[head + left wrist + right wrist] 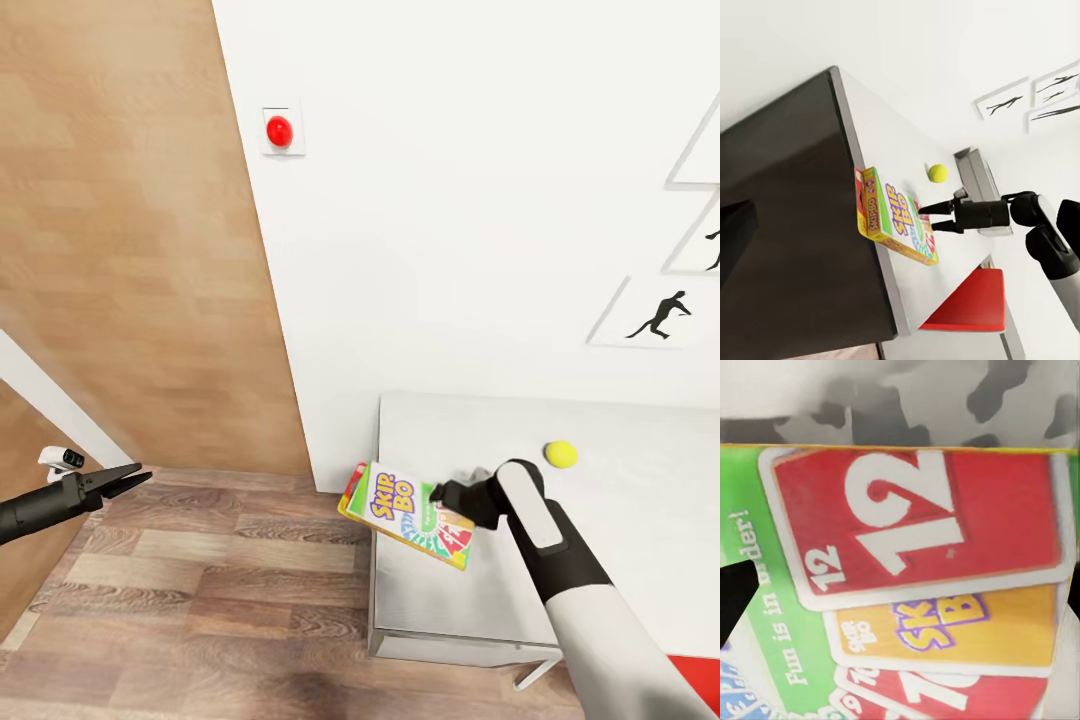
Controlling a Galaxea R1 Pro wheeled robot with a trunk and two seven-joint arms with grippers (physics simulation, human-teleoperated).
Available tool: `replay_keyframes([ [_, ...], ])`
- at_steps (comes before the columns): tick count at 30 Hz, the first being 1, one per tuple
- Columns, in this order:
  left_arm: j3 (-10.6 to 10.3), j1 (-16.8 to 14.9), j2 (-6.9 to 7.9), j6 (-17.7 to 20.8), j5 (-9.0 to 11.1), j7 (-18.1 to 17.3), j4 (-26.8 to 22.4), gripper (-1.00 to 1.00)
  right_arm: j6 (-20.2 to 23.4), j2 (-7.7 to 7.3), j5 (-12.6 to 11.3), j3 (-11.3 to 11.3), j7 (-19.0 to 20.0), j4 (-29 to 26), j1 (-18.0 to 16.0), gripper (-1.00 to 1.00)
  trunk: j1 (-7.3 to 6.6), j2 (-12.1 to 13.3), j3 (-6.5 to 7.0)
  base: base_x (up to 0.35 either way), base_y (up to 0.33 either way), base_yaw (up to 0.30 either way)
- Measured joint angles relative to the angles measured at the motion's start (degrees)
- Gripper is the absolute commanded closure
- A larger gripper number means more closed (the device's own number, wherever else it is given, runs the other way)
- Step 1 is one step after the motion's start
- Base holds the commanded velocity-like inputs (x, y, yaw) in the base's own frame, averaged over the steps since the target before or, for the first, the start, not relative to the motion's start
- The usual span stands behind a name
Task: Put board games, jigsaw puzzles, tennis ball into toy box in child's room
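My right gripper (436, 492) is open over the SKIP-BO board game (408, 513), tilted and overhanging the table's left edge. The yellow-green tennis ball (561, 454) rests on the tabletop nearby.

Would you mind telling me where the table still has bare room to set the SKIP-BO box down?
The table is bare between the tennis ball and the wall, and along its front edge below the SKIP-BO box. It is crowded at the middle of the left edge, where the right gripper is open over the box overhanging the edge.
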Motion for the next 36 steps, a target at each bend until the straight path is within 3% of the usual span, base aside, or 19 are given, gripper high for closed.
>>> replay_keyframes([
  [9, 0.00, -0.01, -0.02, -0.01, -0.01, 0.00, 0.01, -1.00, -0.02, -0.16, 0.13, -0.21, -0.07, -5.34, 0.73, -1.00, -0.01, -0.01, 0.45, 0.000, 0.000, -0.109],
  [21, 0.00, -0.01, -0.02, -0.01, -0.01, 0.00, 0.01, -1.00, 0.05, -2.28, -0.30, -0.26, -0.04, -14.57, 2.80, -1.00, -0.01, 0.00, 1.40, 0.000, 0.000, -0.158],
  [31, -0.05, -0.01, -0.10, -0.05, -0.01, 0.00, 0.00, -1.00, 0.01, -2.99, -1.14, -2.59, 0.34, -25.69, 9.43, -1.00, -0.01, 0.00, 2.22, 0.000, 0.000, -0.153],
  [36, -0.15, -0.01, -0.21, -0.48, -0.01, 0.00, 0.00, -1.00, -0.14, -3.04, -3.18, -4.69, 5.57, -27.60, 13.82, -1.00, -0.01, 0.00, 2.63, 0.000, 0.000, -0.126],
])
